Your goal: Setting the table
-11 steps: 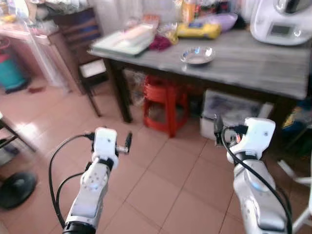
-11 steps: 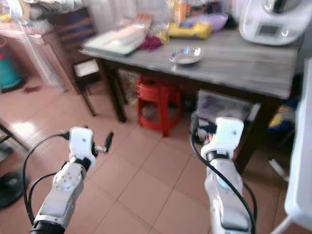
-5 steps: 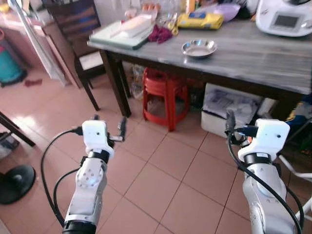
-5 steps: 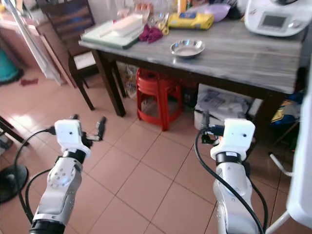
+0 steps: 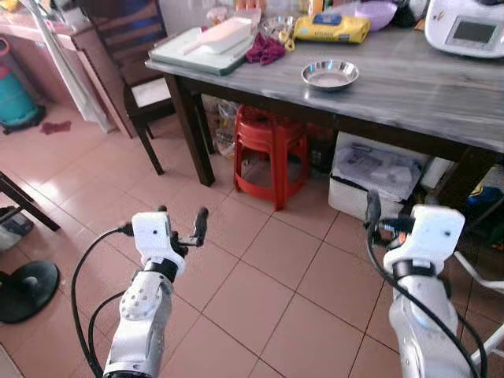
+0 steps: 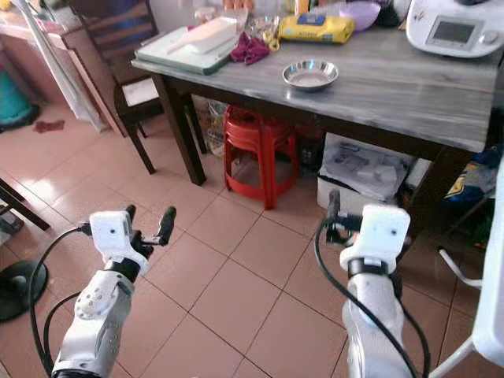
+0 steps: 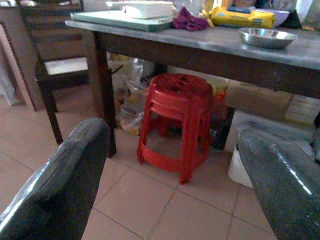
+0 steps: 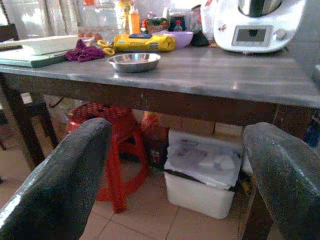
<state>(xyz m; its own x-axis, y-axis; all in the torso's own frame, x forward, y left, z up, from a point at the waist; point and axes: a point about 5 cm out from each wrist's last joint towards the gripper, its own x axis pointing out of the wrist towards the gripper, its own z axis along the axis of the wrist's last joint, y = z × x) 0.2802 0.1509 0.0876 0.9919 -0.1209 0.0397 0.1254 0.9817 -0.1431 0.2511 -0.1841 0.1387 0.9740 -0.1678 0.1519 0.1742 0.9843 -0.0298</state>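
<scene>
A steel bowl (image 5: 330,75) sits near the front edge of the grey wooden table (image 5: 425,98), which stands ahead of me across the tiled floor. The bowl (image 8: 134,61) looks empty. Both arms are held out at about table-top height, well short of the table. My left gripper (image 5: 181,217) is open with nothing between its fingers (image 7: 60,185). My right gripper (image 8: 175,170) is open too and empty, with one black finger (image 5: 372,209) showing beside its white wrist housing.
Under the table stand stacked red stools (image 5: 270,150) and a white box (image 5: 378,175). On the tabletop are a green tray (image 5: 201,53), a purple cloth (image 5: 264,49), a yellow packet (image 5: 331,29) and a white appliance (image 5: 471,27). A dark chair (image 5: 134,75) stands at the table's left end.
The whole picture has shifted and sharpened as the camera moved; the table sits slightly higher in view. Both arms keep the same pose with open fingers.
</scene>
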